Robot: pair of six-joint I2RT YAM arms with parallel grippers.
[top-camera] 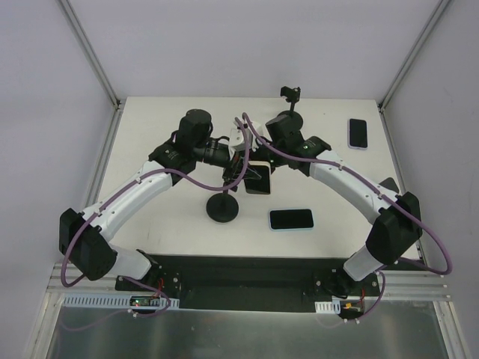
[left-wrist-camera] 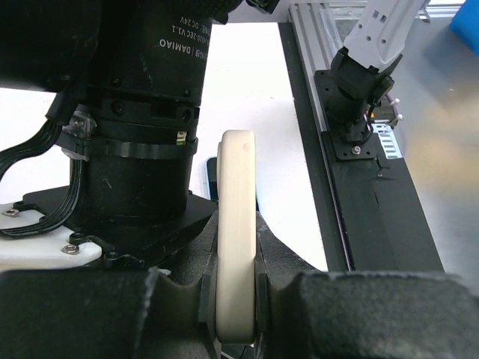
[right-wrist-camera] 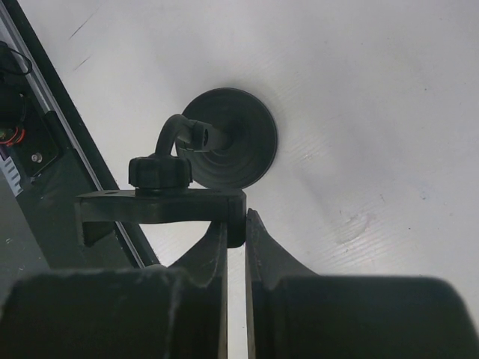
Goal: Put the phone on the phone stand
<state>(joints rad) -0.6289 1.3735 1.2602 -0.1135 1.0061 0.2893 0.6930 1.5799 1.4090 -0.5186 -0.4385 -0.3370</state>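
A phone in a cream case (left-wrist-camera: 238,224) stands edge-on between the jaws of my left gripper (left-wrist-camera: 238,303), which is shut on it. From above, this phone (top-camera: 259,180) hangs over the table's middle, with the left gripper (top-camera: 236,170) at its left side. The black phone stand has a round base (top-camera: 222,209) on the table just below. In the right wrist view my right gripper (right-wrist-camera: 236,228) is shut on the end of the stand's clamp bar (right-wrist-camera: 161,206), above the base (right-wrist-camera: 232,138). Seen from above, the right gripper (top-camera: 243,152) meets the left one, and the clamp is hidden beneath them.
Two more phones lie flat: one with a dark screen (top-camera: 291,219) near the front and one (top-camera: 358,133) at the back right. A second black stand (top-camera: 290,93) rises at the back edge. The right arm's black motor housing (left-wrist-camera: 142,112) sits close beside the held phone.
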